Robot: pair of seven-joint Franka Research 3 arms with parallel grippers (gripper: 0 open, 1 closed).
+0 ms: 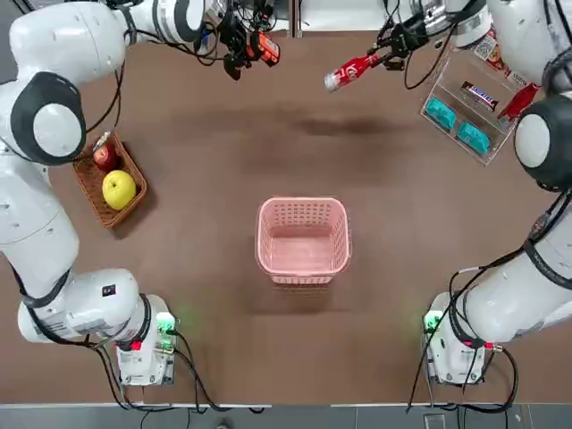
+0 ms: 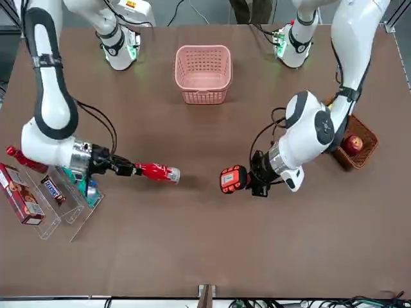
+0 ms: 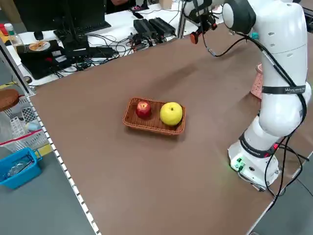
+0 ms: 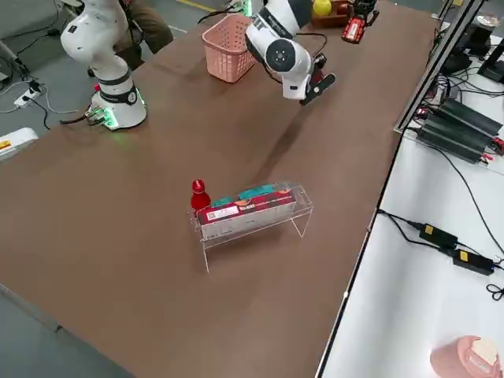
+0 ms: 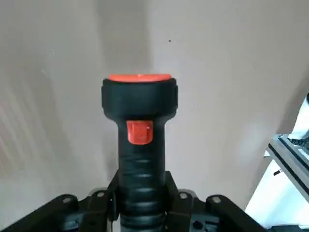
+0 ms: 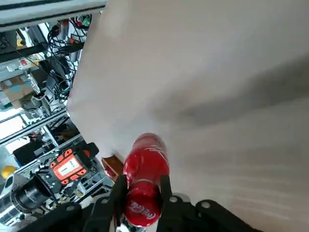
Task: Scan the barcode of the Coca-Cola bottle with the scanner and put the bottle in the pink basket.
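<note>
My right gripper (image 1: 386,55) is shut on the cap end of the Coca-Cola bottle (image 1: 350,70), holding it level above the far side of the table with its base pointing toward the other arm. The front view shows the bottle (image 2: 157,171) facing the scanner (image 2: 232,179) across a short gap. My left gripper (image 1: 237,49) is shut on the black handle of the scanner (image 1: 264,46), whose orange head (image 5: 139,77) shows in the left wrist view. The red bottle (image 6: 145,174) fills my right gripper's fingers (image 6: 118,193). The pink basket (image 1: 304,239) stands mid-table, nothing in it.
A brown wicker basket (image 1: 89,183) holding a red apple (image 1: 105,157) and a yellow fruit (image 1: 119,189) sits at the left. A clear rack (image 1: 465,112) with snacks stands far right, a second red bottle (image 2: 18,157) beside it. Both arm bases (image 1: 143,344) stand at the near edge.
</note>
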